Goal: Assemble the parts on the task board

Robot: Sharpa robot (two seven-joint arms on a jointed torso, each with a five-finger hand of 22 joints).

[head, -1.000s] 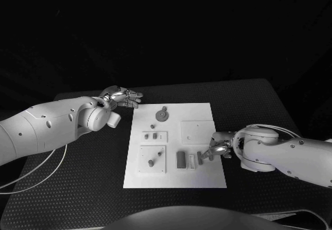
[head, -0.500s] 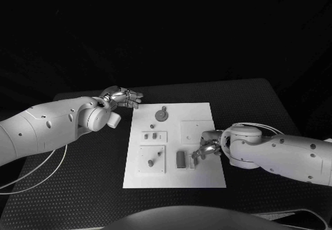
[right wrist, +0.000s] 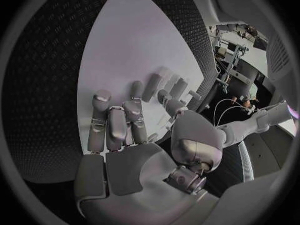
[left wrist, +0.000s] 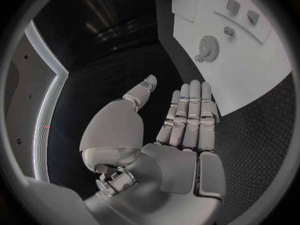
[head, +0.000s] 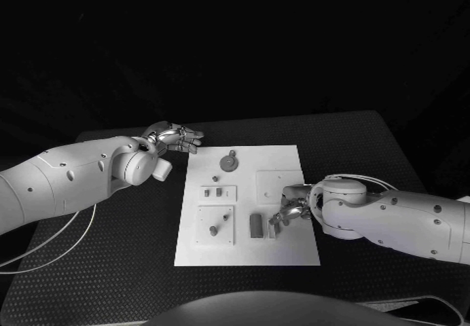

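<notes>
The white task board (head: pixel 245 251) lies mid-table with several small grey parts on it. A gear (head: pixel 229 163) sits near its far edge, and a long grey block (head: pixel 257 225) and a narrower piece (head: pixel 273 227) lie near its right edge. My right hand (head: pixel 292 210) hovers over that right edge, fingers apart, fingertips close to the narrower piece and holding nothing I can see. In the right wrist view the right hand (right wrist: pixel 125 130) stretches over the board (right wrist: pixel 125 40) towards the two grey blocks (right wrist: pixel 152 86). My left hand (head: pixel 174 139) is open, off the board's far left corner.
Two raised white plates (head: pixel 219 194) with small pieces stand on the board's left half, and a square plate (head: pixel 277 185) on its right. In the left wrist view the left hand (left wrist: pixel 181 130) lies flat-fingered over black mat beside the board (left wrist: pixel 262 70) and gear (left wrist: pixel 206 49).
My right hand has moved slightly left over the board's right edge. The narrower grey piece now lies closer to the long block. The left arm has not moved.
</notes>
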